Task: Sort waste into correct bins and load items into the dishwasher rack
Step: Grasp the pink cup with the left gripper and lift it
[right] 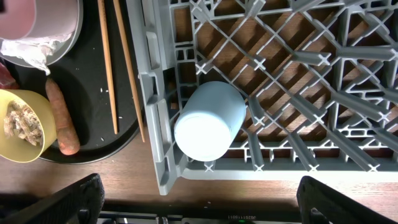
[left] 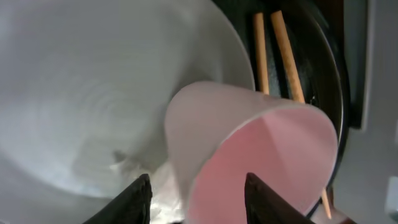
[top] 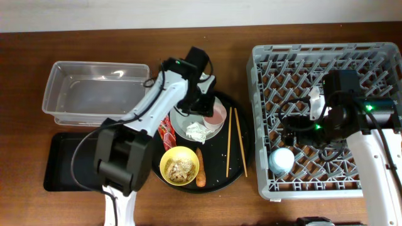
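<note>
Left claw wide, pink cup wall straddled; cup on plate, tray 1 o'clock. Risk: tissue at cup's 7 o'clock could be pinched along; cup could be tipped onto chopsticks at 3 o'clock. Right claw wide, empty.

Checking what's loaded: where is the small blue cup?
In the overhead view, the small blue cup sits in the near-left corner of the grey plastic dishwasher rack, right of the wooden chopsticks.

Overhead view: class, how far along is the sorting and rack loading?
Done: the blue cup lies in the rack. In hand: the open left hand straddles the pink cup rim. Left: plate, yellow bowl with scraps, chopsticks, tissue, wrapper, carrot; clear tub, black tray empty.
</note>
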Motion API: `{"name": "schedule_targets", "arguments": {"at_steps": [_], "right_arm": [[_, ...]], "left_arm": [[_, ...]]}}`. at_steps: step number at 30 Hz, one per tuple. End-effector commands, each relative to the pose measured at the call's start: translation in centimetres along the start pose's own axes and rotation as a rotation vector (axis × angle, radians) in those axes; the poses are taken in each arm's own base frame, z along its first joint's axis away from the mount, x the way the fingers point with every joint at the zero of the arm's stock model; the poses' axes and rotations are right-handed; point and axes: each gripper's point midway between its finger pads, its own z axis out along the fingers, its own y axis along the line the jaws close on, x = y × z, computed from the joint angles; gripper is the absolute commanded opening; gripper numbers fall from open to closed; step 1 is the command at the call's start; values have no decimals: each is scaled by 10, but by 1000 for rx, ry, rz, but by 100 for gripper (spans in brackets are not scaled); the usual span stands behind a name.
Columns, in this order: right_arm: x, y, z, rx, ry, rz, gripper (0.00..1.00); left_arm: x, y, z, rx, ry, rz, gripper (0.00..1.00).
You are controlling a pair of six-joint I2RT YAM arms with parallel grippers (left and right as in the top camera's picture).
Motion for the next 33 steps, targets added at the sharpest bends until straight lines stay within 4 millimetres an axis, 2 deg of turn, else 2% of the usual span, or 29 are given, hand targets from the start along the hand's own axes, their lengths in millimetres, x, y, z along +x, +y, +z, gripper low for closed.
{"name": "schedule_targets", "arguments": {"at_steps": [1,3,4,7,11,13,16,17,18,19,20,22,23,25,26,30,33], "right_arm": [[-2,1,-5,-3,-13,-7,98],[-1,1,-5,-2,-11,-6,98],[-1,1,-5,-2,-11,-6,98],[-1,-4,-5,27,-14,-6,98],[-5,-4,-5,25,-28,-7,98],[-10,-3,-5,22,-49,-11,98],[-20,0,-7,7,-88,-17,98],[-22,1,-9,3,-99,-22,98],[-23,13,-12,-59,-105,-94,98],[-21,28,-16,-144,-109,-186,98],[-18,59,-27,-319,-132,-337,98],[-12,98,-49,-561,-198,-515,98],[-11,112,-59,-656,-236,-572,98],[-13,128,-74,-770,-299,-636,98],[-14,133,-79,-804,-329,-664,98],[-22,142,-91,-867,-402,-710,98],[-25,143,-91,-865,-415,-718,98]], "left_arm": [[2,-6,6,12,-5,7,33],[0,-6,5,13,-14,9,10],[0,-6,5,13,-16,10,5],[-1,-6,5,13,-16,10,1],[-7,-1,-3,17,-39,-2,0],[-15,-2,-20,35,-63,-10,0],[-26,-12,-69,104,-118,-22,0],[-28,-13,-80,125,-128,-27,0],[-28,-22,-103,194,-149,-14,0],[-28,-30,-117,258,-161,16,0],[-27,-38,-133,349,-175,50,0],[-23,-48,-161,532,-200,102,0],[-21,-52,-174,629,-219,132,0],[-10,-64,-213,899,-282,203,0],[-4,-66,-226,970,-298,207,0],[7,-75,-226,998,-263,207,0],[13,-100,-226,1053,-228,239,0]]}}
